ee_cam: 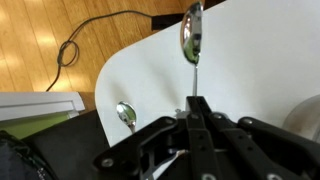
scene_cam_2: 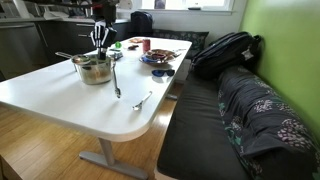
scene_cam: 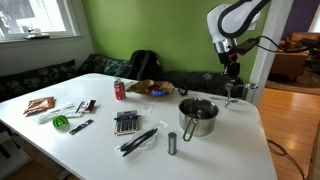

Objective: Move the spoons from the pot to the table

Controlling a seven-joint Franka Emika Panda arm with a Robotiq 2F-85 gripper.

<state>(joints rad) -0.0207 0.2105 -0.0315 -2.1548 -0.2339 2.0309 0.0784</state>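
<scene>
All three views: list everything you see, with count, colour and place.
table: one, white, room centre
bench: one, dark, alongside table
pot: one, steel, on table
held spoon: one, silvery, over table
lying spoon: at least one, silvery, table edge by bench
can: one, red, on table
calculator: one, dark, mid-table
utensils: a few, black, on table
cylinder: one, dark grey, upright on table
backpack: one, black, on bench
hand: one, black, shut on held spoon

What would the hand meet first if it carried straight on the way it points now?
Likely the table, close to its rounded edge. The hand is shut on a spoon that leads, so its bowl would touch first. Height above the top is unclear.
</scene>
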